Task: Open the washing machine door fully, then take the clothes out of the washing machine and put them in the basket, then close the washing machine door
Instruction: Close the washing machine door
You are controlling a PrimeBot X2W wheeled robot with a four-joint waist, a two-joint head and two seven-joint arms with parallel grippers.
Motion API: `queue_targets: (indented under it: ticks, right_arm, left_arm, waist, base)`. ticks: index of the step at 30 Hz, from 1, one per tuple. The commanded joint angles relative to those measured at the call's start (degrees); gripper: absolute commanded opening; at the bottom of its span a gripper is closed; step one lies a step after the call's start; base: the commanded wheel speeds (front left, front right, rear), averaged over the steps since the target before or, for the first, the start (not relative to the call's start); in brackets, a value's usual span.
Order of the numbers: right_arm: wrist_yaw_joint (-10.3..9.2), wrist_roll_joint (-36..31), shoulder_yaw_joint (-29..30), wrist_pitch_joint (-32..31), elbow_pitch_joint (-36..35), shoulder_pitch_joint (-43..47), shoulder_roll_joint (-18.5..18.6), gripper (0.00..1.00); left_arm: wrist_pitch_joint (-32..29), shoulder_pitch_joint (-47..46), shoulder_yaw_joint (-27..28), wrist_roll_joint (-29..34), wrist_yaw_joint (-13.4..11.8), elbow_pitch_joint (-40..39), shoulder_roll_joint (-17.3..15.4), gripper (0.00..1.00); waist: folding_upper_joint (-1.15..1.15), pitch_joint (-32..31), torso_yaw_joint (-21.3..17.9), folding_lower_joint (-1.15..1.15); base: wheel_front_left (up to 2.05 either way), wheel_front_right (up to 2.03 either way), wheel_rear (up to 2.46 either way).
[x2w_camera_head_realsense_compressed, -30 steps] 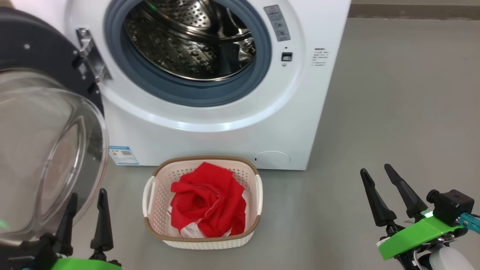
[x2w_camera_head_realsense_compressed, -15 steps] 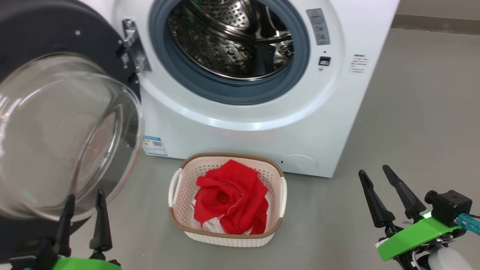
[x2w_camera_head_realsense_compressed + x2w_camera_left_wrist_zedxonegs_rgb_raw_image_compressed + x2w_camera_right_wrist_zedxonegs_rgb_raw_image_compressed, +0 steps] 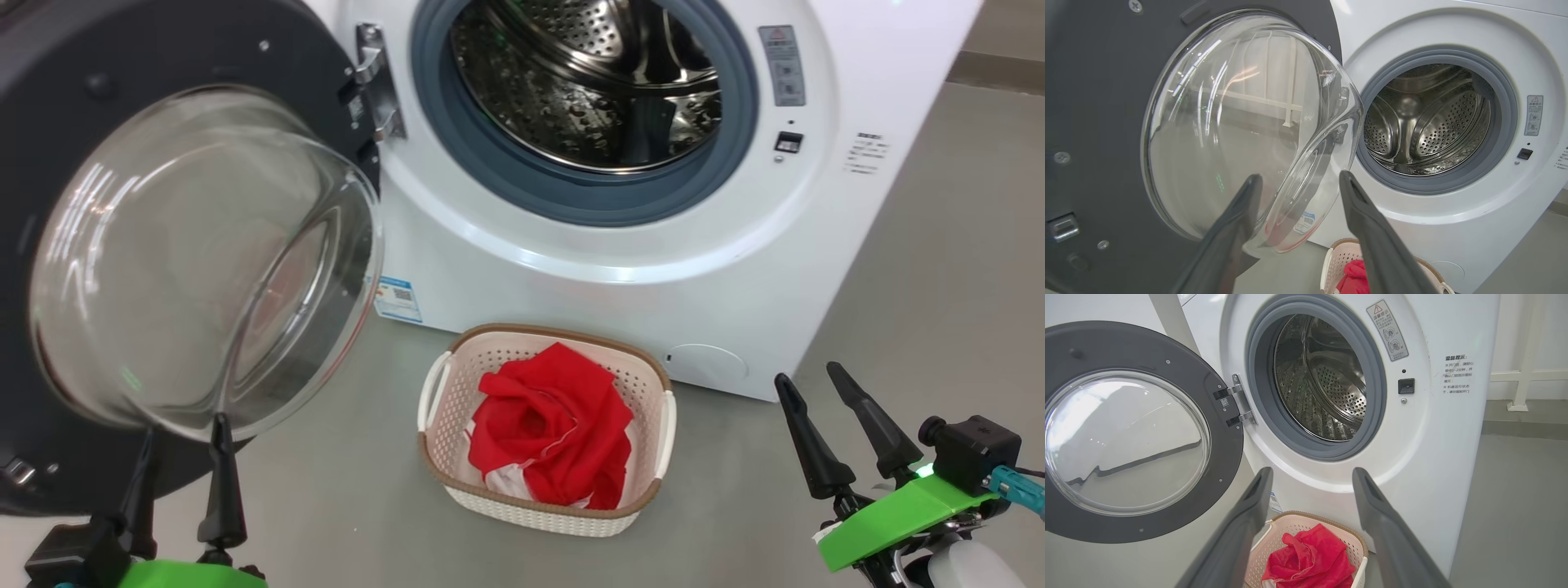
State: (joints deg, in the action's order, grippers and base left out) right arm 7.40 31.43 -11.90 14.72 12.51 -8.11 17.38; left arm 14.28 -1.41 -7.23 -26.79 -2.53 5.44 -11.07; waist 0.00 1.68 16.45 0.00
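Near the basket (image 3: 539,516) (clothes (image 3: 555,425) inside), left pincer (image 3: 184,426) and right pincer (image 3: 807,372) gape empty.

The head camera sits high and near, looking forward and down on the front of the washing machine (image 3: 620,302). In its view the washing machine door (image 3: 188,253) is swung out at near left, the basket (image 3: 461,388) sits on the floor (image 3: 898,310) below centre, and the left pincer (image 3: 184,425) and right pincer (image 3: 808,371) are at the bottom corners. The left wrist camera is low and very close to the door's glass, facing far and rightward toward the drum (image 3: 1425,122). The right wrist camera stands farther back, low, facing the machine's front at a slant from the right. All three share door, drum opening and basket.
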Motion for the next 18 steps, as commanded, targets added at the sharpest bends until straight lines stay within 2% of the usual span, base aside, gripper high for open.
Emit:
queue_targets:
  ticks: [1,18]
  right_arm:
    - [0.09,0.2,-0.8,0.3,-1.3,0.2,0.8,1.00]
    - [0.09,0.2,-0.7,0.3,-1.3,-0.3,1.0,1.00]
  left_arm:
    - [0.4,-1.5,2.0,0.4,-0.7,-1.2,-1.3,1.00]
    - [0.5,-2.1,2.2,0.4,-1.4,-0.5,-0.8,1.00]
  waist:
    - [0.00,0.4,1.4,0.00]
    - [0.00,1.5,5.4,0.00]
  base:
    - [0.00,0.00,0.00]
    - [0.00,0.00,0.00]
